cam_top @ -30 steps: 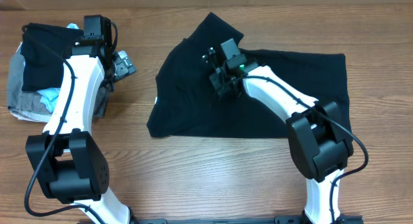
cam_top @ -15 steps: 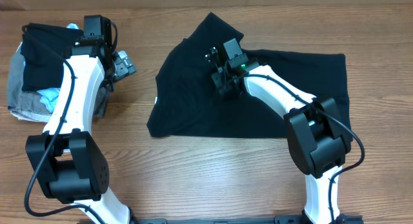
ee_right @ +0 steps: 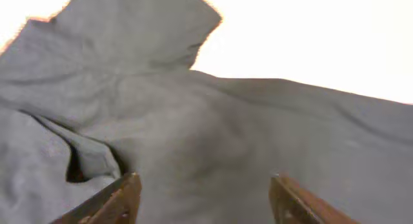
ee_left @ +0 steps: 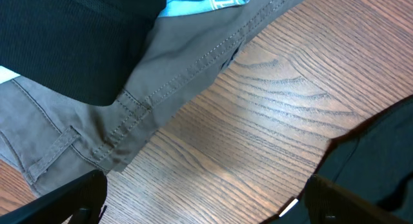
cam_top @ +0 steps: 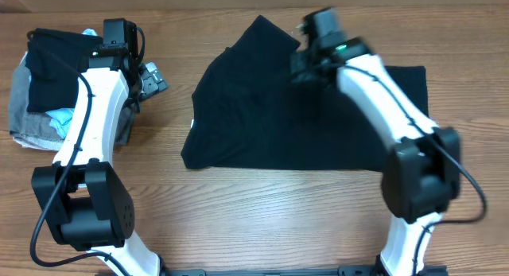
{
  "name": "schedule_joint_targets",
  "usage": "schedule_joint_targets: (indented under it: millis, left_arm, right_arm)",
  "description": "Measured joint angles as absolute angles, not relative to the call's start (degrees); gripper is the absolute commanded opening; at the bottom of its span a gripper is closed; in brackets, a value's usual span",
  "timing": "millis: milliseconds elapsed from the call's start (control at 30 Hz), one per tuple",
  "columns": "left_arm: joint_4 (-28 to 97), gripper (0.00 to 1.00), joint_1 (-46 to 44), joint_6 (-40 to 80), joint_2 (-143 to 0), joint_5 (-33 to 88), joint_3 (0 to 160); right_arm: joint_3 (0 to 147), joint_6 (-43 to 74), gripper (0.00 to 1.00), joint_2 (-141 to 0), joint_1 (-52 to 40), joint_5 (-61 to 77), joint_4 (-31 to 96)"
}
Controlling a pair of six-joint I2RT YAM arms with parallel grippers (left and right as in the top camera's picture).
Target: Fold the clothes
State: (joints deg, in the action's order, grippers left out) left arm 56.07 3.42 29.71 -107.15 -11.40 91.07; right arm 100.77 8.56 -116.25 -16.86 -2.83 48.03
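on the table (cam_top: pixel 262 216), rumpled black t-shirt (cam_top: pixel 254 125), right hand (ee_right: pixel 203 188) above it, parted, empty, left hand (ee_left: pixel 206 201) parted, empty

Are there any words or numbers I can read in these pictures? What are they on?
None can be read.
The small white label at the edge of the large black soft T-shirt: too small to read.
The white print on the light blue cloth: too cut off to read.

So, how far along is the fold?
Early. Done: the T-shirt lies spread on the table, rumpled, no neat fold showing. In hand: nothing; the right gripper hovers open over its top edge, the left gripper open beside the pile. Left: all the folding.
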Motion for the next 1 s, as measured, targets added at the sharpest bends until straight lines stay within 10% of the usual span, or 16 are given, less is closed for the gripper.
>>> schedule_joint_targets:
  millis: [167, 1000]
  left_arm:
    - [56.1, 1.0, 3.4, 29.7, -107.2, -11.4, 91.1]
    - [56.1, 1.0, 3.4, 29.7, -107.2, -11.4, 91.1]
  right_arm:
    - [101.6, 8.4, 0.09, -113.2, -14.6, 3.9, 54.9]
    - [91.4, 11.5, 0.05, -126.4, -23.2, 18.3, 43.3]
